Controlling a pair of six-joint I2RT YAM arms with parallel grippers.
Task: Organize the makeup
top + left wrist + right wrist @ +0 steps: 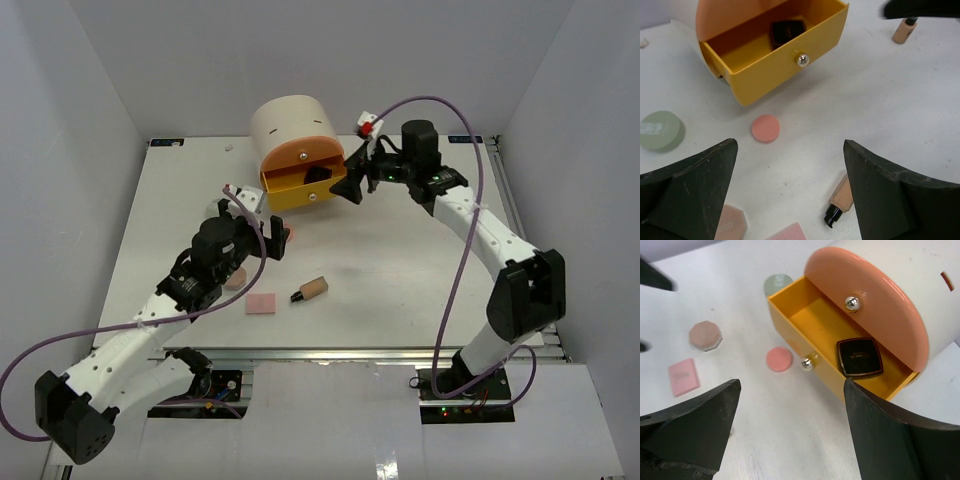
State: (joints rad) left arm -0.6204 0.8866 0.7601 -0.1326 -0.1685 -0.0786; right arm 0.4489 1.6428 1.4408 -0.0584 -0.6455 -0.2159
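Surface: white table (400,280), white walls.
Drawer: yellow drawer (300,190) open near the far edge, holding black square compact (859,357).
Left gripper (790,145): spread above pink round compact (765,128).
Right gripper (792,382): spread over drawer.
Advice: likely centre, then pinch its rim.

My gripper (791,389) hangs with its fingers spread wide, facing the open yellow drawer (807,320). A black compact (859,357) lies inside (far right end, under the orange front (875,315)). A round pink compact (779,359) sits just beside the knob (807,363). The octagonal compact (705,335) and rectangular compact (683,376) lie farther left.
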